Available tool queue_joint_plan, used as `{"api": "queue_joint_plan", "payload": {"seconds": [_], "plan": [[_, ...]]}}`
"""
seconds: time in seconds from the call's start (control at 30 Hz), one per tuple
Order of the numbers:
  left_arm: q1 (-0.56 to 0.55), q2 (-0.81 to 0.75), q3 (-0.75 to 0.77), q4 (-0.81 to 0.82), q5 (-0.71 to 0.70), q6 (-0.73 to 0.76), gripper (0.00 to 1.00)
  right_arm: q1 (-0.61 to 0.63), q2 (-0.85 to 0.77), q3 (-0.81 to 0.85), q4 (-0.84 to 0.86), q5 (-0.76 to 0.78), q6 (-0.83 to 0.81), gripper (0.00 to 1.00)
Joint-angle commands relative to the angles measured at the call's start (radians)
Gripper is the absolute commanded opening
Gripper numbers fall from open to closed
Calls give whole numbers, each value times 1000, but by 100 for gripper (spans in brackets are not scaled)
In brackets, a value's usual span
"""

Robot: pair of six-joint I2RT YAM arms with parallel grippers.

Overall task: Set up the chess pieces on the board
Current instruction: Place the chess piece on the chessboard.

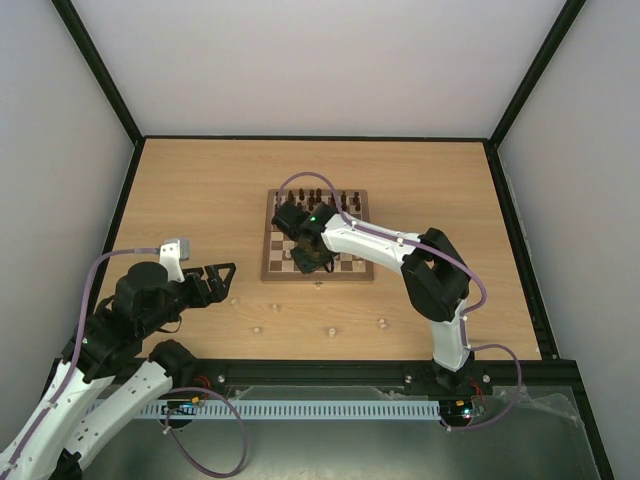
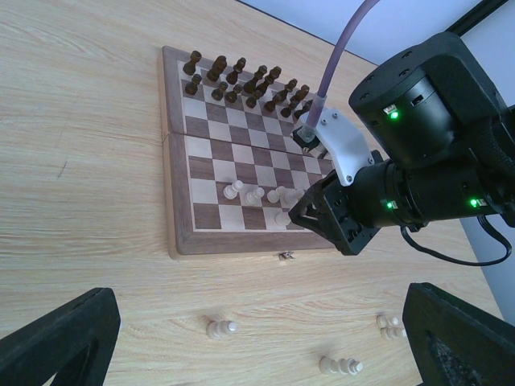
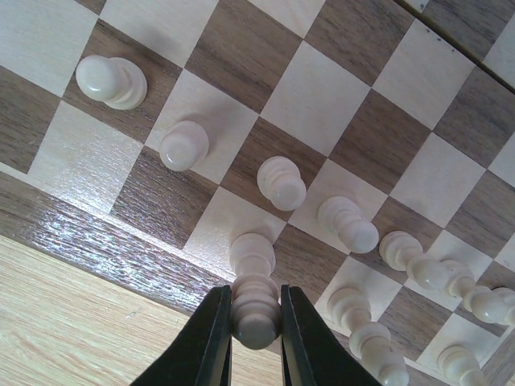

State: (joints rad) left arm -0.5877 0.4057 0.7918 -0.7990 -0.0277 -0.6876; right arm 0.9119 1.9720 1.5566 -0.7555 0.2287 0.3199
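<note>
Right gripper [image 3: 256, 293] clamped on pale chess piece [image 3: 252, 259], upright on board [image 3: 88, 229] front-row square. Best open gently and lift straight, clear of neighbours. Left gripper [image 1: 215, 278] spread apart near loose pale pieces [image 2: 221, 328] on table [image 2: 80, 121].

Right claw [image 3: 256, 328], clamped on a pale piece [image 3: 253, 261] at the board [image 3: 96, 233] edge. Left of it: bare squares and border, free. Right of it: neighbouring pieces [image 3: 364, 326] stood just beside the finger, tight. Ahead: a slanting row of pieces [image 3: 282, 181] barred the way, with narrow gaps between them.

Left claw [image 2: 261, 297], spread wide over the table [image 2: 96, 201]. Ahead: loose pieces [image 2: 221, 328] lay well apart, with room between. Ahead-right: the right arm's wrist [image 2: 418, 161] covered the board's near corner.
</note>
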Motion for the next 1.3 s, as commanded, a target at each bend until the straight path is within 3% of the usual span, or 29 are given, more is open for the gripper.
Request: {"api": "queue_joint_plan", "payload": {"seconds": [0.0,0.57,1.27], "plan": [[6,2,4,17,-7,10,99,-3,17,-5,-18,-22,-15,8],[5,1,5,15,-8,9,99,-4,21,-6,-9,-61,-18,8],[6,-2,2,17,-6,10,99,-3,2,7,-8,-55,-18,31]]}}
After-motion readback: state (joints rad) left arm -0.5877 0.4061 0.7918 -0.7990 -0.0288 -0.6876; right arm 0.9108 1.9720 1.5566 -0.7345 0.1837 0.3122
